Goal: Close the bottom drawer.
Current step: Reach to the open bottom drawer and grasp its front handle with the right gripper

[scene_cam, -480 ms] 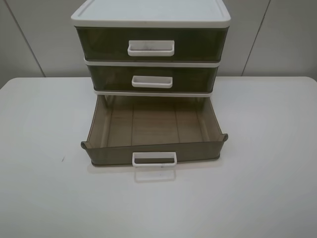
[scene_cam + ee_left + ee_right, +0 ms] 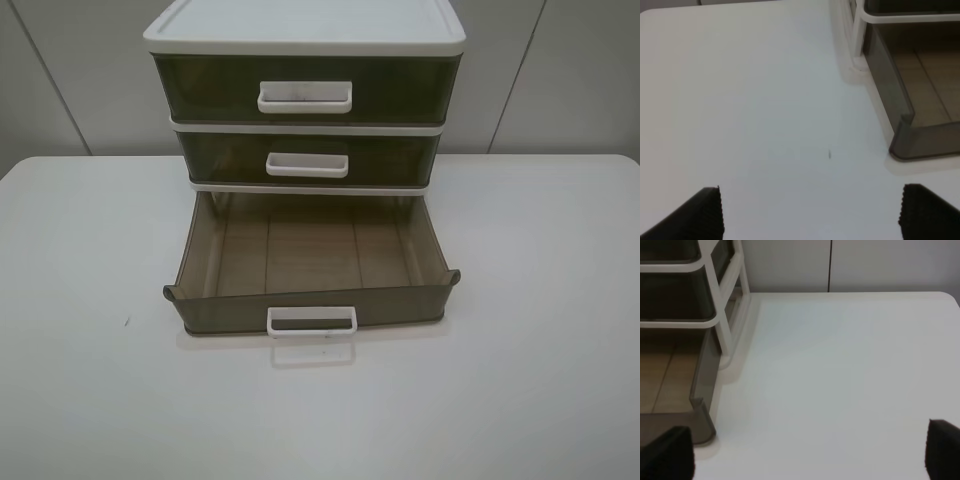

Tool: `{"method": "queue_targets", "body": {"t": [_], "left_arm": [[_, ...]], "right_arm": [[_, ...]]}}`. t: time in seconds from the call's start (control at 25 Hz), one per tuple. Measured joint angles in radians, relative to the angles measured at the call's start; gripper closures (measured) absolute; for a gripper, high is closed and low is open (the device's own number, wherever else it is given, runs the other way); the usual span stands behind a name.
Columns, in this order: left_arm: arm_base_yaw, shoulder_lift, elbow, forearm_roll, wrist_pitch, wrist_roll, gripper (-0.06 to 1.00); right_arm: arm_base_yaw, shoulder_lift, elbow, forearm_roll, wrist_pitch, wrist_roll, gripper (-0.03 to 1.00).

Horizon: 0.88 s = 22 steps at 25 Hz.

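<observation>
The bottom drawer (image 2: 310,300) of the white-framed unit (image 2: 305,25) is pulled far out and empty, its white loop handle (image 2: 311,320) facing the front. The two drawers above it are shut. Neither gripper shows in the exterior high view. In the left wrist view my left gripper (image 2: 810,212) is open over the bare table, with the drawer's front left corner (image 2: 905,142) beside it. In the right wrist view my right gripper (image 2: 805,455) is open, with the drawer's front right corner (image 2: 702,420) close to one fingertip (image 2: 667,452).
The unit stands at the back middle of a white table (image 2: 520,350). A grey panelled wall (image 2: 560,80) lies behind. A small dark speck (image 2: 127,321) marks the table left of the drawer.
</observation>
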<state>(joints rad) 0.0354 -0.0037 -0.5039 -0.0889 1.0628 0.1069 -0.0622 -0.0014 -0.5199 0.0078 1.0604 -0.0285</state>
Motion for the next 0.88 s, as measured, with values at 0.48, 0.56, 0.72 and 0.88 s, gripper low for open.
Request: {"method": "queue_targets", "body": {"t": [0.48, 0.56, 0.72, 0.88], "left_arm": [[0.0, 0.0, 0.0, 0.0, 0.0, 0.0, 0.23], [0.0, 0.0, 0.0, 0.0, 0.0, 0.0, 0.23], [0.0, 0.0, 0.0, 0.0, 0.0, 0.0, 0.23], [0.0, 0.0, 0.0, 0.0, 0.0, 0.0, 0.23]], "right_arm": [[0.003, 0.0, 0.0, 0.0, 0.0, 0.001, 0.16], [0.026, 0.0, 0.0, 0.0, 0.0, 0.001, 0.16], [0.089, 0.004, 0.0, 0.003, 0.0, 0.001, 0.16], [0.175, 0.079, -0.021, 0.005, 0.0, 0.003, 0.16]]}}
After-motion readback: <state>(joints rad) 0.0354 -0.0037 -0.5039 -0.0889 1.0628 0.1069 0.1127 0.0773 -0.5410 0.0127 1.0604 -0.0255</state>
